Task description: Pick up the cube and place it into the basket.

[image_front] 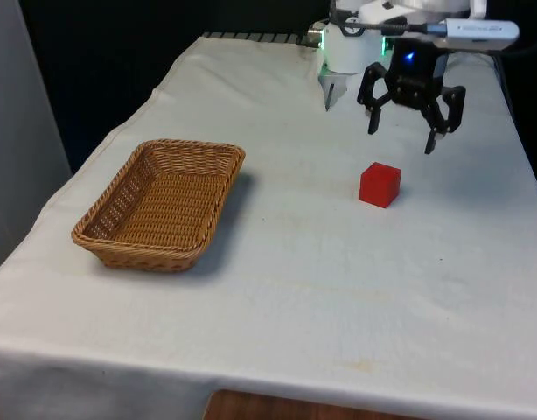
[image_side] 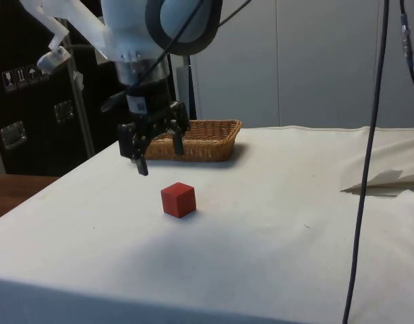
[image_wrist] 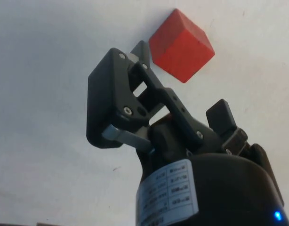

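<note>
A red cube (image_front: 380, 185) rests on the white cloth right of the table's middle in the front view; it shows too in the side view (image_side: 178, 200) and the wrist view (image_wrist: 181, 44). My gripper (image_front: 401, 140) hangs open above and a little behind the cube, with nothing between its fingers; the side view has it (image_side: 158, 158) raised above the cloth, apart from the cube. A woven wicker basket (image_front: 129, 241) sits empty at the front view's left, and in the side view the basket (image_side: 217, 150) lies beyond the gripper.
The white cloth (image_front: 295, 289) covers the whole table. A fold of cloth (image_side: 386, 182) rises at the side view's right, and a black cable (image_side: 369, 155) hangs down in front of it.
</note>
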